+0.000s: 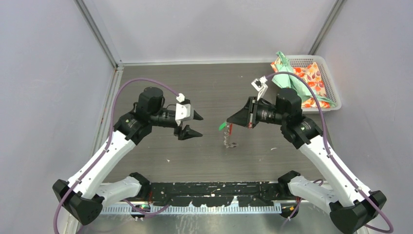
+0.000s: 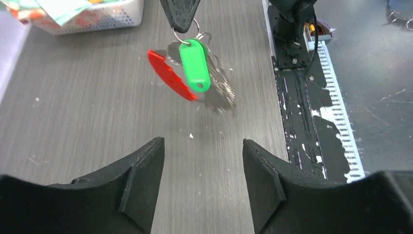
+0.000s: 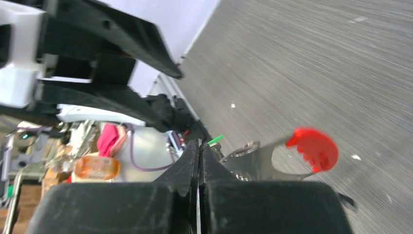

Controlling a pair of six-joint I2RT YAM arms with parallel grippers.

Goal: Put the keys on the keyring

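**Steady the hanging bunch before closing**

The right claw (image 3: 198, 156) is closed, pinching the wire loop of the keyring (image 3: 248, 158). The bunch hangs from it above the middle of the tabletop (image 1: 160, 97), about midway between the left and right edges. The red tab (image 2: 170, 75), a green tag (image 2: 195, 66) and the silver keys (image 2: 221, 90) dangle together. I cannot make out a black tag, nor tell for certain which keys are already threaded.

The left claw (image 2: 202, 142) faces the bunch from the left-edge side, jaws apart and holding nothing, well short of the metal.

The job now seems to be bringing that open claw in to take one piece. The bunch looks free to swing and twist, so a slow, level approach should serve best, lined up so the blades pass between the jaws, not against one finger. It is probably wiser to close on the flat of a key or tag than on the thin loop, which would likely slip. The right claw's pinch should hold firm throughout; any slackening risks dropping everything onto the tabletop.
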